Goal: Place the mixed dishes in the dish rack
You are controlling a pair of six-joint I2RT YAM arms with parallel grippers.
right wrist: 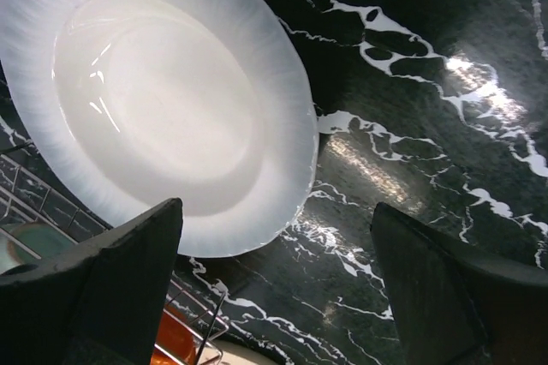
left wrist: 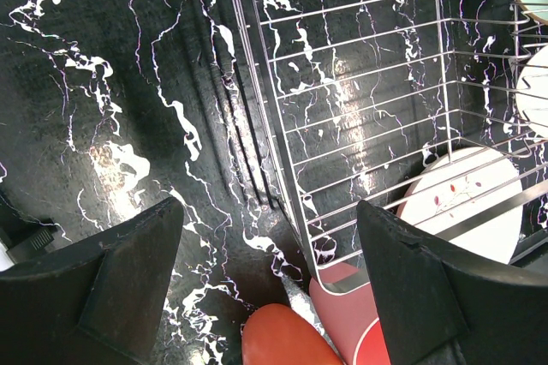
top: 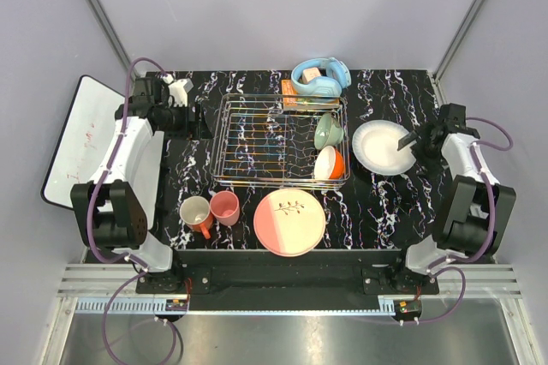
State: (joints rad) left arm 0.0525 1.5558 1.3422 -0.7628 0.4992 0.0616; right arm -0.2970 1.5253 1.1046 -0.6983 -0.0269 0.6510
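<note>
Black marble table (top: 377, 211): white plate (top: 381, 147) flat (right gripper (top: 410, 144) spread over rim).

Dish rack (top: 281, 140): the left and middle sections are bare wire, free to enter from above. Its right end is taken by the pale green bowl (top: 326, 131) and the orange-outside white bowl (top: 329, 163), both on edge and close together. The raised rim blocks low side entry. Light blue headphones (top: 321, 76) crowd the far rim at right.

Left hand (top: 200, 122), fingers spread wide, sits just beside the rack's left rim, with a bare worktop (top: 385, 211) strip under it. Right hand (top: 411, 144), also spread wide, hangs over the right edge of the white plate (top: 383, 147), which lies just beside the rack's right rim. There is bare worktop nearer the arms.

Near side: cream mug (top: 195, 213), salmon-pink cup (top: 225, 207) and pink-and-cream plate (top: 289, 222) sit in a row, with a narrow gap to the rack.
</note>
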